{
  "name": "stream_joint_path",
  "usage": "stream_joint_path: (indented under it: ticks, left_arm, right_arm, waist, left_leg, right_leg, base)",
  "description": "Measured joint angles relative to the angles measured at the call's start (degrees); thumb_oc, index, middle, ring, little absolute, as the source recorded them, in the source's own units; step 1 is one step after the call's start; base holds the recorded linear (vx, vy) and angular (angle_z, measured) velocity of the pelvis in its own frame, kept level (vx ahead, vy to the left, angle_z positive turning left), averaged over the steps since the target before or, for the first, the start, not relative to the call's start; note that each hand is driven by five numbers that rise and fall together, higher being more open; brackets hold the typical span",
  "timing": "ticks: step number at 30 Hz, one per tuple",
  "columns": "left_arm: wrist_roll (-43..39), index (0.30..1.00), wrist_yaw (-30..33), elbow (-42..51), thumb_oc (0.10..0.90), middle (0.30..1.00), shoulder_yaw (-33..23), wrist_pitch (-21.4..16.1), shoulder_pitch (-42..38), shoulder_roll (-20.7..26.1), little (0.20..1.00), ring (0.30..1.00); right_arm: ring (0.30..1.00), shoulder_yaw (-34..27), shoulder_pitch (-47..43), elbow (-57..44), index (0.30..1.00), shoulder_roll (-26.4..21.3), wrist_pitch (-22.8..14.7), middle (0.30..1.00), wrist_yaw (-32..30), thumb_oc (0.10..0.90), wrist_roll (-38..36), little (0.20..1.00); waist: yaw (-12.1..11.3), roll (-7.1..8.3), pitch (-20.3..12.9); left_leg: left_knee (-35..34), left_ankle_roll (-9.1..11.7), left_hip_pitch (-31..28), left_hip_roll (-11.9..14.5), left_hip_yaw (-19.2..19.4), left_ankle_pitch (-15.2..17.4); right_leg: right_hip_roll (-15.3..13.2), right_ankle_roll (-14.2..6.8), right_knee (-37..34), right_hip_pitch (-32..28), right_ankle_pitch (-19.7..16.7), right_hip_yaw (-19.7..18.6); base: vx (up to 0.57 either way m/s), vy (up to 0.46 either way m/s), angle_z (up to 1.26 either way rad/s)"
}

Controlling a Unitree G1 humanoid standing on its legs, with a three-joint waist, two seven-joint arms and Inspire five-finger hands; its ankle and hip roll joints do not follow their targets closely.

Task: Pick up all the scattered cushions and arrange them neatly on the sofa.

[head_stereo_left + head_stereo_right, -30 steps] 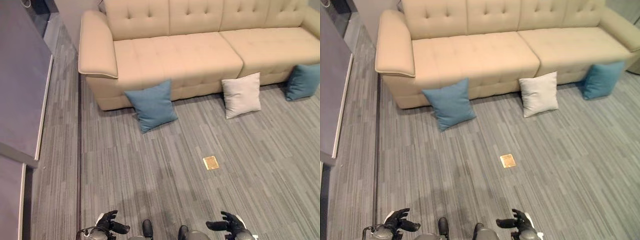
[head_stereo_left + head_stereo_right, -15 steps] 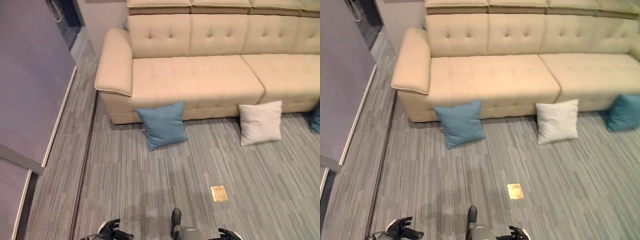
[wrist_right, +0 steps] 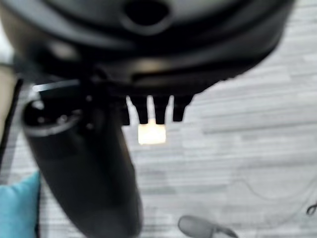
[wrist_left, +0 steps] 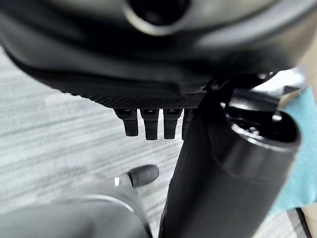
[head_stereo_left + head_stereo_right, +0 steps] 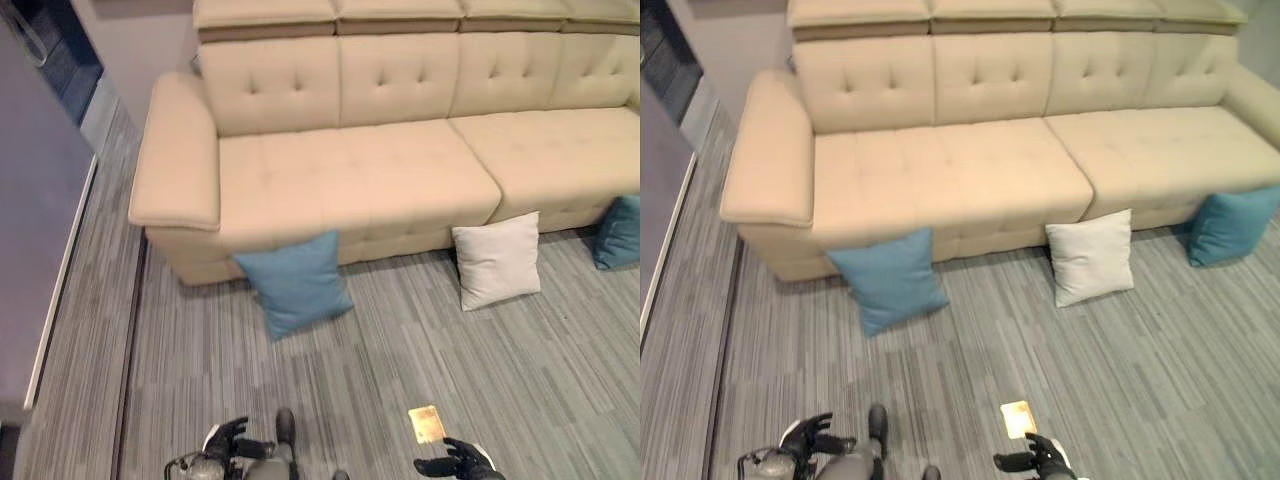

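Right eye view: no cushion is yet placed on the beige sofa (image 5: 940, 165), as the blue cushion (image 5: 888, 280), white cushion (image 5: 1091, 257) and second blue cushion (image 5: 1228, 224) lean against its base on the floor, while left hand (image 5: 812, 437) and right hand (image 5: 1038, 459) are held empty, fingers loosely spread.

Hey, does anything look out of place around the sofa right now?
Yes. Three cushions are on the floor, leaning against the sofa front: a blue cushion, a white cushion and another blue one. The seats are bare.

Dark hand (image 5: 455, 464), white back cover
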State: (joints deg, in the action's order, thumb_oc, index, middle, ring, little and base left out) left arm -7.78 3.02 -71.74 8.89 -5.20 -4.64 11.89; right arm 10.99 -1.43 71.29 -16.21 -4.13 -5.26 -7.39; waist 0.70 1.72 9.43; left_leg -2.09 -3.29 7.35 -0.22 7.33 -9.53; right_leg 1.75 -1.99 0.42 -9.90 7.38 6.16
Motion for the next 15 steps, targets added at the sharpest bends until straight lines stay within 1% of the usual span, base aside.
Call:
stream_joint_path:
  ticks: [1,2,3,4,5,6,7,8,9,11,12,13,14,15]
  left_arm:
    - [0.15,0.900,-0.02,0.25,0.800,0.900,0.17,-0.01,-0.04,0.33,0.900,0.900]
    - [0.25,0.900,-0.09,0.36,0.800,0.900,0.39,0.31,-0.06,0.54,0.900,0.900]
    - [0.37,0.900,-0.04,0.33,0.800,0.900,0.63,0.39,0.07,0.86,0.900,0.900]
    - [0.71,0.900,-0.02,0.17,0.800,0.900,0.62,0.43,-0.08,1.29,0.900,0.900]
    - [0.70,0.900,-0.03,0.46,0.800,0.900,0.55,0.45,-0.73,1.64,0.900,0.900]
    - [0.68,0.900,0.03,0.91,0.800,0.900,1.06,0.41,-0.16,2.32,0.900,0.900]
    - [0.66,0.900,0.05,0.80,0.800,0.900,1.14,0.50,-0.20,2.76,0.900,0.900]
    - [0.66,0.900,0.07,0.74,0.800,0.900,1.10,0.52,-0.05,2.91,0.900,0.900]
    - [0.66,0.900,0.11,0.69,0.800,0.900,1.12,0.51,-0.15,2.96,0.900,0.900]
    - [0.66,0.900,0.13,0.30,0.800,0.900,1.08,0.50,-0.30,2.82,0.900,0.900]
    - [0.66,0.900,0.13,-0.18,0.800,0.900,1.06,0.50,-0.35,2.72,0.900,0.900]
    - [0.66,0.900,0.14,-0.15,0.800,0.900,1.04,0.51,-0.19,2.66,0.900,0.900]
    - [0.66,0.900,0.15,-0.28,0.800,0.900,1.04,0.50,-0.11,2.43,0.900,0.900]
    - [0.68,0.900,0.13,-0.55,0.800,0.900,1.05,0.55,0.11,2.26,0.900,0.900]
  right_arm:
    - [0.900,-0.03,0.47,-0.18,0.900,0.30,0.01,0.900,0.01,0.800,0.14,0.900]
    - [0.900,-0.11,0.93,-0.24,0.900,0.52,0.26,0.900,0.05,0.800,0.51,0.900]
    - [0.900,-0.18,1.03,-0.31,0.900,0.85,0.43,0.900,0.04,0.800,0.59,0.900]
    - [0.900,-0.12,1.38,-0.32,0.900,1.47,0.39,0.900,0.05,0.800,0.60,0.900]
    - [0.900,0.23,0.88,-0.66,0.900,1.62,0.50,0.900,0.06,0.800,0.64,0.900]
    - [0.900,0.14,0.70,-1.14,0.900,1.93,0.61,0.900,-0.04,0.800,0.67,0.900]
    - [0.900,-0.15,-0.38,-2.90,0.900,0.88,0.47,0.900,-0.08,0.800,1.06,0.900]
    - [0.900,-0.17,-1.37,-3.10,0.900,0.82,0.41,0.900,-0.19,0.800,1.15,0.900]
    - [0.900,-0.15,-1.64,-3.94,0.900,0.84,0.29,0.900,-0.14,0.800,1.19,0.900]
    - [0.900,-0.09,-2.31,-4.52,0.900,0.92,0.21,0.900,-0.14,0.800,1.19,0.900]
    - [0.900,-0.07,-2.97,-4.67,0.900,0.91,0.11,0.900,-0.16,0.800,1.19,0.900]
    - [0.900,-0.11,-3.01,-4.72,0.900,0.95,0.11,0.900,-0.15,0.800,1.16,0.900]
    - [0.900,-0.24,-3.15,-4.70,0.900,0.98,-0.03,0.900,-0.15,0.800,1.12,0.900]
    - [0.900,-0.14,-3.10,-4.72,0.900,1.04,-0.24,0.900,-0.09,0.800,1.19,0.900]
  waist:
    - [0.13,0.01,-0.05]
    - [0.19,0.08,-0.01]
    - [-0.02,0.17,-0.10]
    - [0.21,0.73,-0.55]
    - [-0.07,1.02,-0.53]
    - [-0.53,1.40,-0.24]
    - [-0.06,0.95,0.02]
    - [0.01,0.56,0.28]
    - [0.20,0.30,0.42]
    - [0.17,0.22,0.57]
    - [0.34,0.13,0.66]
    - [0.50,0.34,0.87]
    - [0.80,0.83,1.30]
    - [0.91,1.08,1.34]
  left_leg:
    - [-0.50,-0.73,-0.92,-0.72,0.08,0.70]
    - [-0.51,-1.16,-1.66,-1.15,0.04,1.43]
    - [-1.27,-1.49,-2.98,-1.60,0.09,1.69]
    - [-1.24,-1.56,-3.48,-2.43,-0.30,1.85]
    - [-0.96,-2.73,-4.02,-2.94,-0.76,3.66]
    - [-1.21,-2.85,-4.99,-3.40,-0.29,3.74]
    - [-1.39,-3.57,-6.71,-3.83,-0.84,6.40]
    - [-1.22,-3.18,-7.29,-3.65,-0.73,5.91]
    - [-1.36,-2.77,-7.93,-3.65,-0.81,6.55]
    - [-1.36,-2.66,-8.89,-3.68,-0.99,8.07]
    - [-1.29,-2.42,-9.51,-3.76,-1.38,8.93]
    - [-1.19,-2.61,-10.18,-3.95,-1.75,9.11]
    - [-1.22,-2.05,-11.34,-4.19,-2.59,10.16]
    - [-1.09,-1.84,-12.30,-4.30,-3.51,11.10]
  right_leg:
    - [-1.01,-1.81,4.51,1.68,1.52,0.53]
    - [-2.06,-2.33,10.28,3.70,3.19,1.00]
    - [-3.47,-3.57,17.83,6.95,5.93,2.02]
    - [-4.48,-3.68,19.60,8.20,7.40,1.68]
    - [-5.17,-4.01,22.46,10.17,5.37,1.22]
    - [-7.44,-4.57,31.18,13.62,7.01,2.26]
    - [-9.23,-4.54,33.75,17.08,7.70,3.22]
    - [-9.57,-4.12,32.69,18.84,7.89,3.38]
    - [-9.64,-4.16,29.97,20.38,7.86,3.26]
    - [-9.51,-3.46,22.31,23.57,5.43,2.85]
    - [-8.87,-4.03,14.91,26.09,1.41,1.57]
    - [-8.77,-4.46,11.86,26.76,-1.18,1.07]
    - [-8.47,-4.85,9.04,27.46,-4.20,-0.14]
    - [-7.86,-4.79,5.54,27.45,-6.70,-2.38]
  base:
    - [0.12,0.101,-0.12]
    - [0.13,0.114,-0.05]
    - [0.13,0.114,0.10]
    - [0.18,0.137,0.05]
    - [0.17,0.039,0.03]
    - [0.25,0.029,-0.15]
    - [0.27,-0.006,-0.10]
    - [0.24,-0.043,0.02]
    - [0.25,-0.066,0.02]
    - [0.27,-0.082,0.04]
    - [0.28,-0.092,0.22]
    - [0.31,-0.126,0.29]
    - [0.28,-0.126,0.35]
    - [0.18,-0.091,0.43]
